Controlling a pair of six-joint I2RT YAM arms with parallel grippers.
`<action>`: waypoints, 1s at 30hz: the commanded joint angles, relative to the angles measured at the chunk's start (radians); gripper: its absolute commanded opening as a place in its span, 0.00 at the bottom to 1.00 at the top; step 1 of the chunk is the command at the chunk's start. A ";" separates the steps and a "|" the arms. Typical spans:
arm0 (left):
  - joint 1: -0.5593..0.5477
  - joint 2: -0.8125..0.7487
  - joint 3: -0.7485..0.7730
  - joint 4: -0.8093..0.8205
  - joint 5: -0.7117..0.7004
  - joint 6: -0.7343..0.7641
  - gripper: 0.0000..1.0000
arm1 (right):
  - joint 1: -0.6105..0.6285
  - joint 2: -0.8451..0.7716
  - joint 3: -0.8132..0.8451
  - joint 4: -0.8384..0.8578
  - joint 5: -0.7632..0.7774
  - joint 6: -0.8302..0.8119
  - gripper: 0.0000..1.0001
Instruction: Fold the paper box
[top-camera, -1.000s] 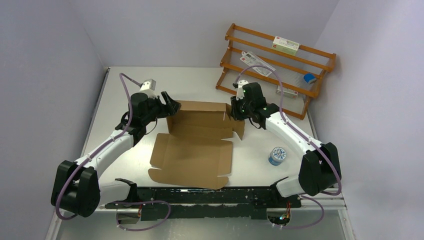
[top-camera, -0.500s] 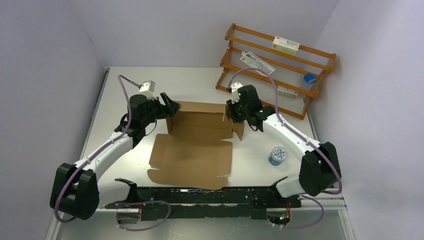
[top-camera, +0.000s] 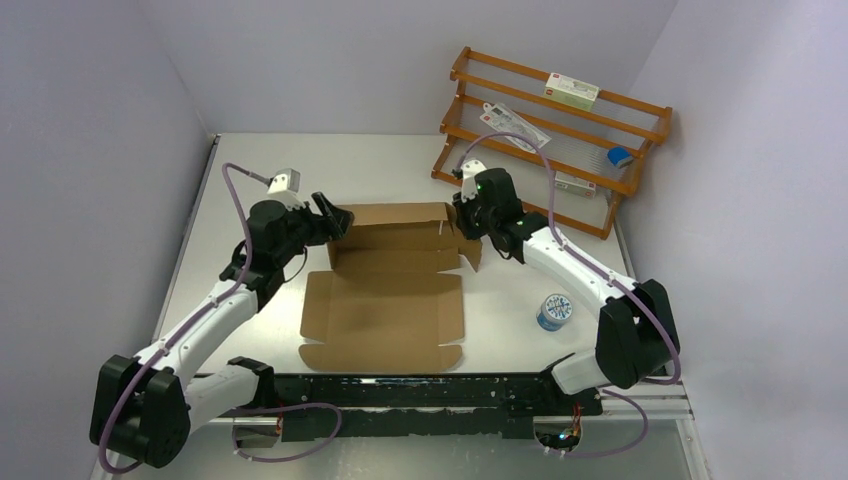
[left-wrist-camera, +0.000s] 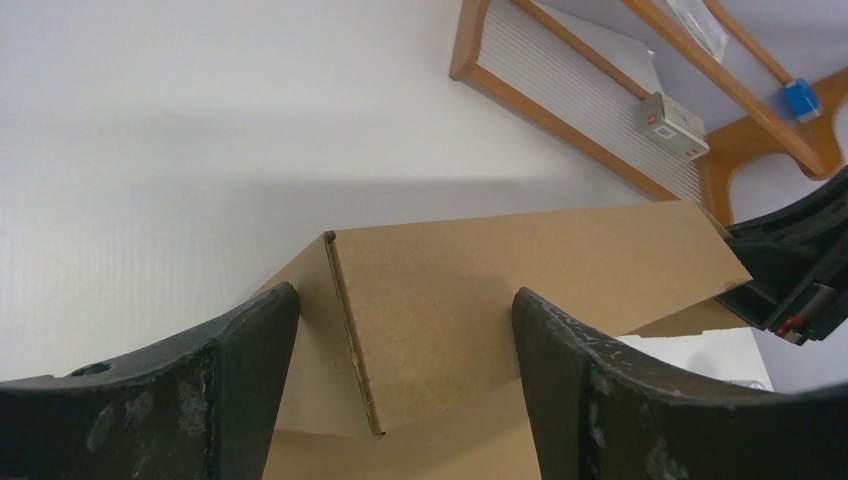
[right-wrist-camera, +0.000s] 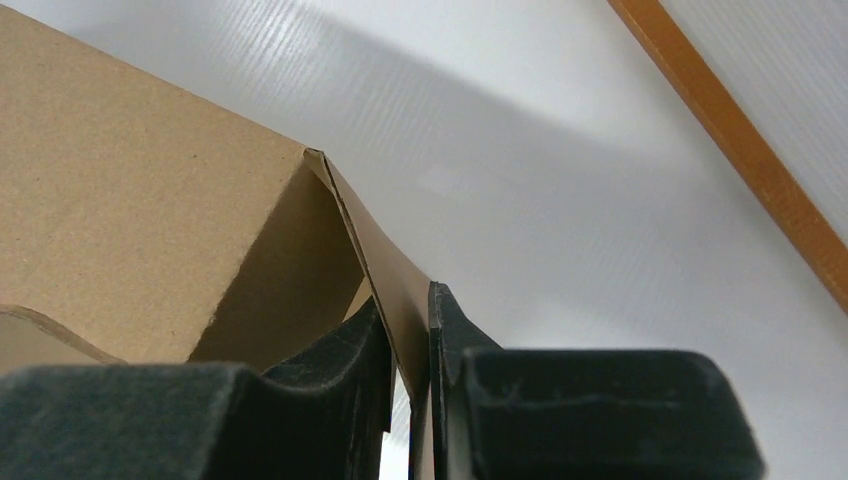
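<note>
Looking down from above, the single paper box (top-camera: 385, 300) lies mid-frame on the table (top-camera: 250, 165). Its front panel is flat and its back wall stands up. The left claw (top-camera: 338, 222) sits at the wall's left end and the right claw (top-camera: 463, 215) at its right end. One wooden rack (top-camera: 600, 100) fills the upper right, holding two white cartons (top-camera: 572, 92) that I can count. One round tin (top-camera: 553, 311) stands at the lower right, well apart from the box.

From the left wrist, the left claw (left-wrist-camera: 405, 300) gapes wide, with a finger on either side of the box's corner fold, gripping nothing.

From the right wrist, the right claw (right-wrist-camera: 405, 320) is nearly closed, pinching the box's thin side flap.

The cardboard looks light and stiff yet easily creased. It should bend cleanly only along its scored lines, so flaps are best held near their free edges, close to a fold.
</note>
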 joint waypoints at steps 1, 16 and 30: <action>-0.028 -0.053 -0.013 -0.065 -0.019 -0.022 0.81 | 0.025 0.012 -0.005 0.167 -0.114 -0.110 0.17; -0.028 -0.273 0.111 -0.355 -0.294 0.065 0.89 | 0.019 0.044 -0.026 0.202 -0.171 -0.276 0.17; -0.396 0.015 -0.057 0.221 -0.108 0.237 0.83 | 0.020 0.071 0.007 0.203 -0.204 -0.226 0.19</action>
